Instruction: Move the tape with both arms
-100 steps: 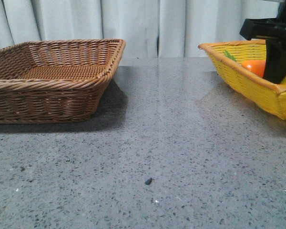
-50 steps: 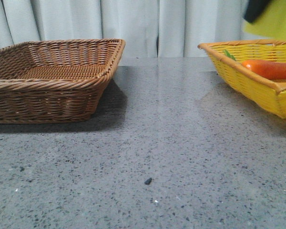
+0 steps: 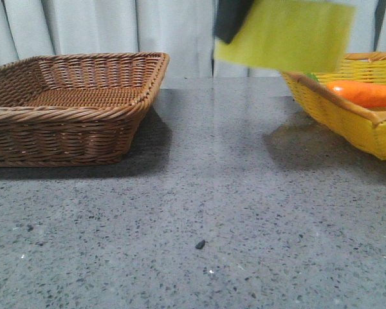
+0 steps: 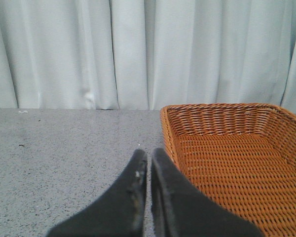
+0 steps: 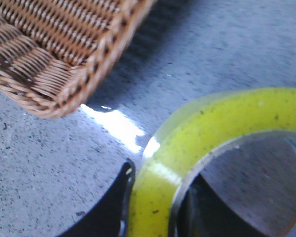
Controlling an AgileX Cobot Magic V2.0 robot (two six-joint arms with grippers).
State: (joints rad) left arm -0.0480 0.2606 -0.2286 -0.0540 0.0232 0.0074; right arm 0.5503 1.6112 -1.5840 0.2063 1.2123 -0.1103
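One tape (image 5: 222, 143) wall between the right pincer's (image 5: 153, 207) fingers.

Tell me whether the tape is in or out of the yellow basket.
Out. The tape hangs in the air above the table, left of the yellow basket, clamped by the right gripper through its wall.

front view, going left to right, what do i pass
brown wicker basket → tape, held up in the air by the right gripper → yellow basket with the orange carrot-like object in it
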